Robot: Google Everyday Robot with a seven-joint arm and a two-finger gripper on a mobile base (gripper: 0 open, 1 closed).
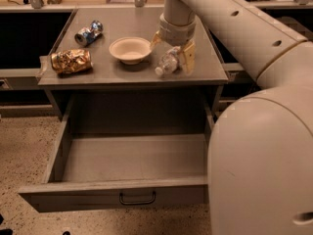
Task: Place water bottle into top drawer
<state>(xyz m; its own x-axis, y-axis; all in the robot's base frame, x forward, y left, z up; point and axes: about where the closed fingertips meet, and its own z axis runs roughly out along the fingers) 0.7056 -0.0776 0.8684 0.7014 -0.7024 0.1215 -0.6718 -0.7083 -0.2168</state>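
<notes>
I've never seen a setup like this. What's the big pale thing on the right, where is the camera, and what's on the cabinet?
The big pale tube is a robot's single arm, reaching in from the right. One camera looks down on the scene; where it is mounted is unknown. At the arm's end, the gripper hangs over the water bottle, which lies on the cabinet top between its spread fingers. Nothing is lifted yet. Beside it are a bowl, a dented can and a gold can. Below, the top drawer stands pulled open.

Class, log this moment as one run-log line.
gripper: open, over water bottle | water bottle: lying on cabinet top | top drawer: open
</notes>
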